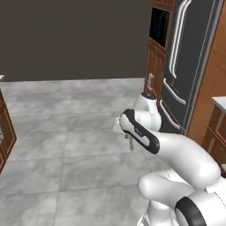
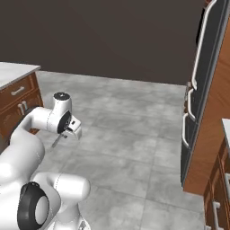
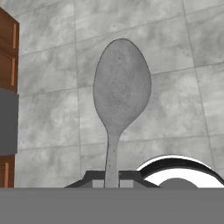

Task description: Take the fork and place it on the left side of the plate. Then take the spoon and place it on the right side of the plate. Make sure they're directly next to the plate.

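My gripper (image 3: 112, 178) is shut on the handle of the grey spoon (image 3: 121, 89), whose bowl points away from the hand over the grey tiled floor. In the left base view the spoon (image 1: 130, 144) hangs down from the gripper (image 1: 128, 136) in front of the folded arm. In the right base view the gripper (image 2: 64, 134) holds the spoon (image 2: 57, 141) slanting down to the left, well above the floor. The fork and the plate are out of view.
A dark fridge (image 1: 185, 66) in wooden cabinets stands to the right, with a counter corner (image 1: 219, 102) beside it. A counter with wooden drawers (image 2: 15, 92) stands at the left. Open tiled floor (image 2: 130, 130) lies ahead, up to a dark wall.
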